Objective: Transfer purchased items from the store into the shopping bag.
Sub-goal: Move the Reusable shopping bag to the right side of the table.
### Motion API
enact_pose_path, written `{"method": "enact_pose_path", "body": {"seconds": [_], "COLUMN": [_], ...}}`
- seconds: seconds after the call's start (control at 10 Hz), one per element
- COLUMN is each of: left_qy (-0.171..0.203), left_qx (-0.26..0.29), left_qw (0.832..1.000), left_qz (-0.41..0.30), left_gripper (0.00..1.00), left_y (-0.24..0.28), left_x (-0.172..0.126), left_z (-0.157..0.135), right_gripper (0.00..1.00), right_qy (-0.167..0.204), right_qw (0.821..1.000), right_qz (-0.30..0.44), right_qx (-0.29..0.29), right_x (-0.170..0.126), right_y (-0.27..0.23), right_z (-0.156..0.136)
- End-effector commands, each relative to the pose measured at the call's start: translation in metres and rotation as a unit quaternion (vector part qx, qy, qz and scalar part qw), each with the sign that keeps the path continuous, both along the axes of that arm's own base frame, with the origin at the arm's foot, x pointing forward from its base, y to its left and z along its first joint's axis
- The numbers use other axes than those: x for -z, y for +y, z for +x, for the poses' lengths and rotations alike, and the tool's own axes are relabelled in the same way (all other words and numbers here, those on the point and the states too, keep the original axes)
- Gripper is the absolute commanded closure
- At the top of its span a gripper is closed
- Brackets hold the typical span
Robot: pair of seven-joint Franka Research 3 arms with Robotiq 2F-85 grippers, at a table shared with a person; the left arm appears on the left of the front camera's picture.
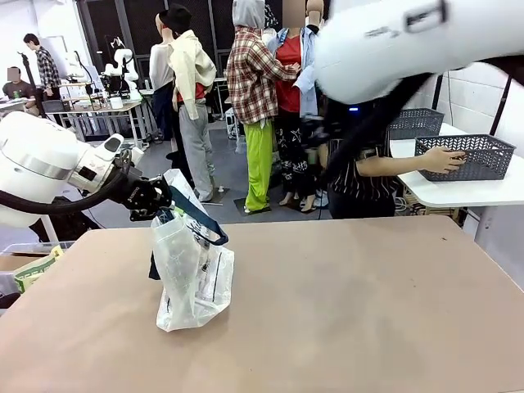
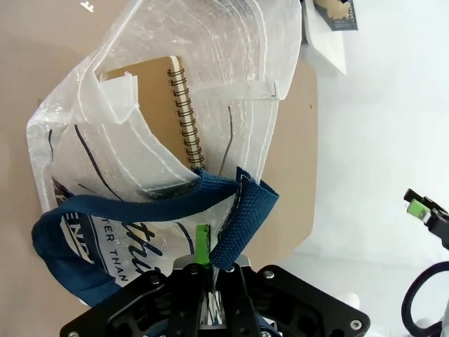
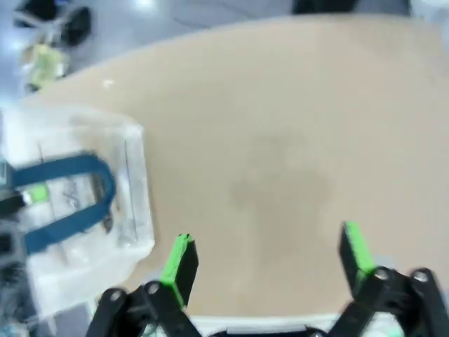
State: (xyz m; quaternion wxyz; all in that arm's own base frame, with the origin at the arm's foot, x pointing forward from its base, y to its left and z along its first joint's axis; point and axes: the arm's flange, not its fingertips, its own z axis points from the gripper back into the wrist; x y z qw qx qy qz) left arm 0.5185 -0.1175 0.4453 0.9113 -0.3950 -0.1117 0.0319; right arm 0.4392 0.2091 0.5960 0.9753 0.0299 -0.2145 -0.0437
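The shopping bag (image 1: 194,278) stands on the left part of the tan table, translucent white with navy strap handles. My left gripper (image 1: 161,202) is shut on one navy handle (image 2: 238,214) at the bag's top and holds it up. Inside the bag (image 2: 140,140) lies a purchased item, a flat tan spiral-bound notebook (image 2: 158,105). My right gripper (image 3: 269,256) hangs open and empty high above the bare table, with the bag (image 3: 77,210) down to its left. The right arm (image 1: 393,41) crosses the top right of the front view.
At the far side a person reaches a hand (image 1: 446,160) into a dark grey lattice basket (image 1: 475,155) on a white side table (image 1: 467,192); a second basket (image 1: 417,123) stands behind it. A box of goods (image 1: 33,268) sits off the table's left edge.
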Motion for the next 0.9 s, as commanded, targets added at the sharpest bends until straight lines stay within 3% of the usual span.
{"method": "enact_pose_path", "body": {"seconds": [0.0, 0.3, 0.4, 0.5, 0.8], "left_qy": [0.007, -0.004, -0.009, -0.008, -0.031], "left_qx": [-0.006, 0.003, 0.003, 0.000, -0.002], "left_qw": [1.000, 1.000, 1.000, 0.999, 0.999], "left_qz": [0.020, 0.028, 0.028, 0.033, 0.042], "left_gripper": [1.00, 1.00, 1.00, 1.00, 1.00], "left_y": [-0.002, -0.002, -0.004, -0.005, 0.000], "left_x": [0.000, 0.003, 0.003, 0.003, -0.006], "left_z": [-0.001, 0.001, 0.001, 0.000, -0.003], "right_gripper": [0.00, 0.00, 0.00, 0.00, 0.00], "right_qy": [-0.004, 0.038, 0.033, 0.028, 0.028], "right_qw": [0.995, 0.973, 0.966, 0.982, 0.982], "right_qz": [0.034, 0.044, 0.053, 0.040, 0.040], "right_qx": [0.097, 0.225, 0.250, 0.184, 0.184], "right_x": [0.009, 0.047, 0.057, 0.032, 0.032], "right_y": [-0.057, -0.131, -0.141, -0.138, -0.138], "right_z": [-0.022, -0.021, -0.023, -0.021, -0.021]}}
